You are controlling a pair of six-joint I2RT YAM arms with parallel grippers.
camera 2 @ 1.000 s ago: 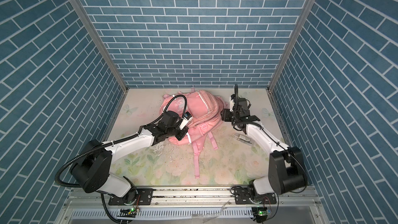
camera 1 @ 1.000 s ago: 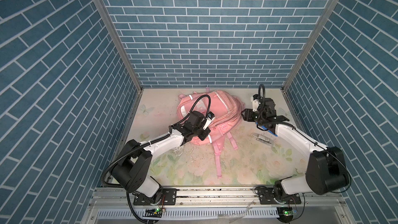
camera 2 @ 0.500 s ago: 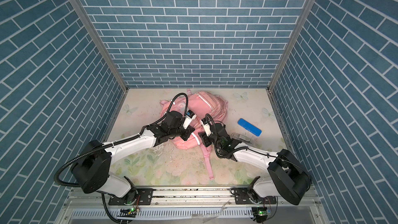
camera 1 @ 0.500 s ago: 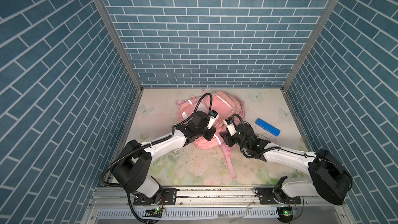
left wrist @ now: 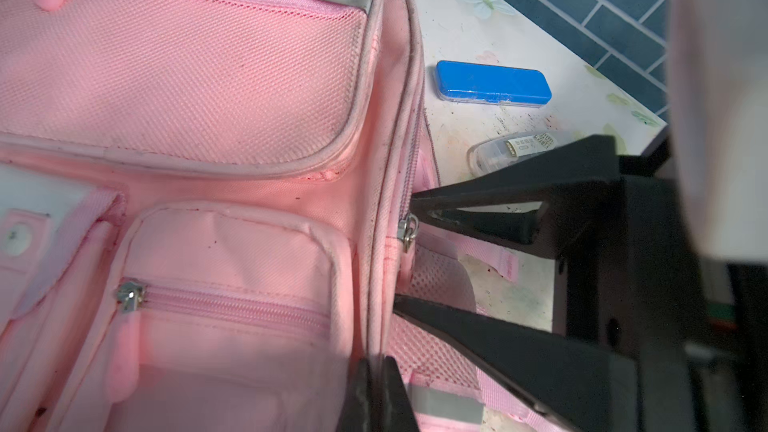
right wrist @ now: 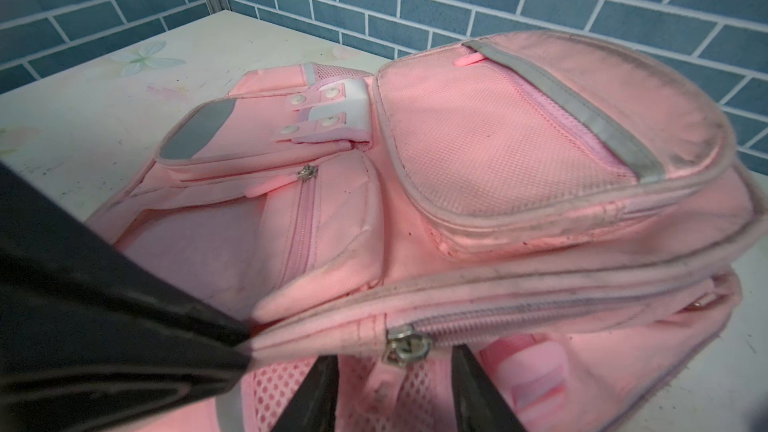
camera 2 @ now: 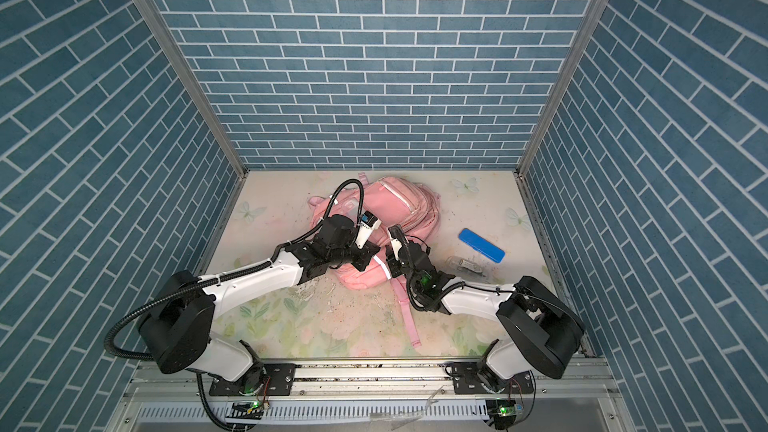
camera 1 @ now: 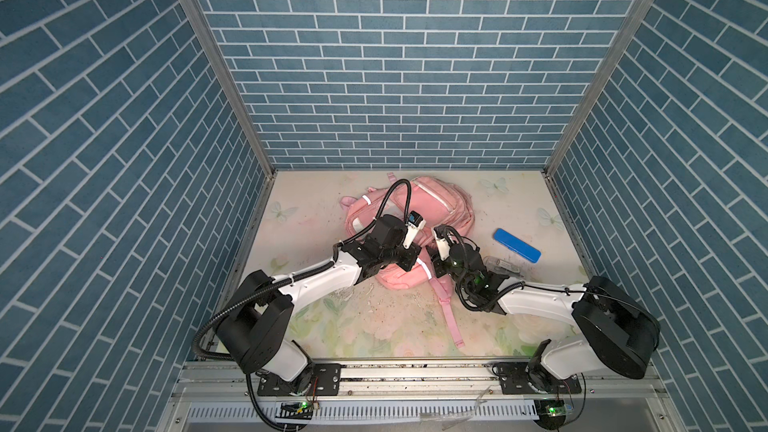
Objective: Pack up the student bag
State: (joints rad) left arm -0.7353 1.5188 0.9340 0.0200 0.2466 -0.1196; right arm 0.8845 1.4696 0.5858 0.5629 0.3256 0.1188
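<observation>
The student bag (camera 1: 432,209) lay front-up on the floral table (camera 1: 365,326), toward 12 o'clock from the table's middle in both top views; one pink strap (camera 1: 449,312) trailed off it toward 6 o'clock. Both arms met at the bag's 6 o'clock end; the left gripper (camera 1: 409,261) sat on that end, and the right gripper (camera 1: 433,270) stood just at its 3 o'clock, so the bulk of the bag stretched away from both toward 12 o'clock. In the left wrist view the left gripper had its fingers together, pinched on the bag's piped edge seam beside the main zipper (the fabric ran straight in between the two black tips). The right gripper's fingers stood apart, one on each side of the metal zipper slider (right wrist: 405,347); in the right wrist view the slider sat in the gap between them, and whether either finger touched it could not be told. Off the bag, a blue case (camera 1: 516,244) lay flat at its 3 o'clock, well clear of the fabric; a small clear packet (camera 1: 503,265) lay near the case, toward 7 o'clock from it, close by the right arm's wrist.
</observation>
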